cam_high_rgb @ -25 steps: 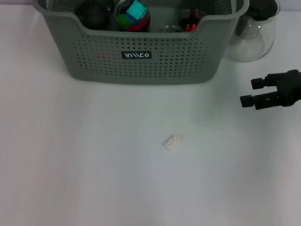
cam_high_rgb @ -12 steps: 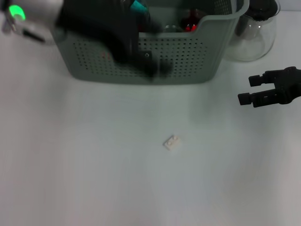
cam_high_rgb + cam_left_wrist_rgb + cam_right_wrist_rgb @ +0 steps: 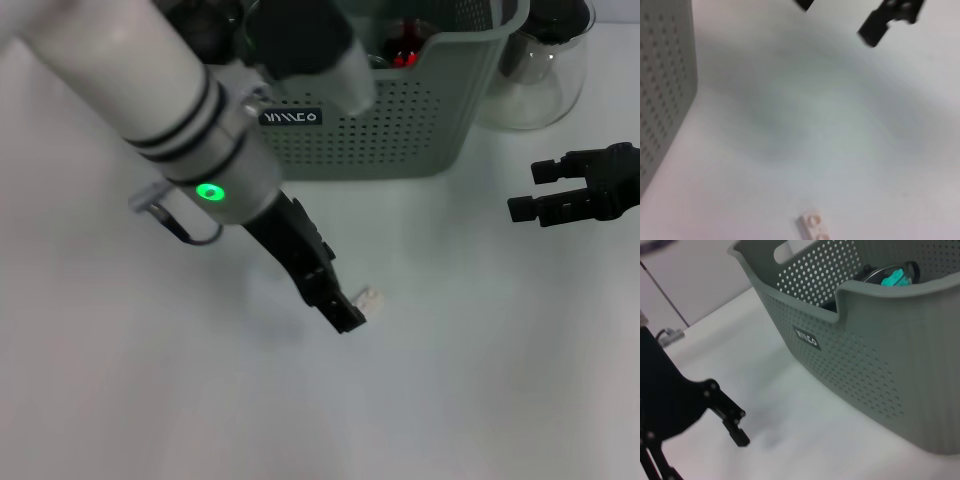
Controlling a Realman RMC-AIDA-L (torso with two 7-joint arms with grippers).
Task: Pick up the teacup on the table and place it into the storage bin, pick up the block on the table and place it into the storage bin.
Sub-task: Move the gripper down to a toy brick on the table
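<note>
Reaching low beside the small white block (image 3: pixel 371 298), the left pincer (image 3: pixel 345 318), wide open, risks nudging this flat piece across the worktop (image 3: pixel 480 380); the right pincer (image 3: pixel 528 192) hovers open, empty.

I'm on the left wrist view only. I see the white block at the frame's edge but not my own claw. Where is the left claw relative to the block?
Observer: In the head view, the left claw is low over the table, its tip right beside the block. I cannot tell if they touch.
Operator: And the right claw?
Observer: The right claw hovers open off to the right, apart from the storage bin.
Operator: Anything in the bin?
Observer: The right wrist view shows a teal item inside it.
</note>
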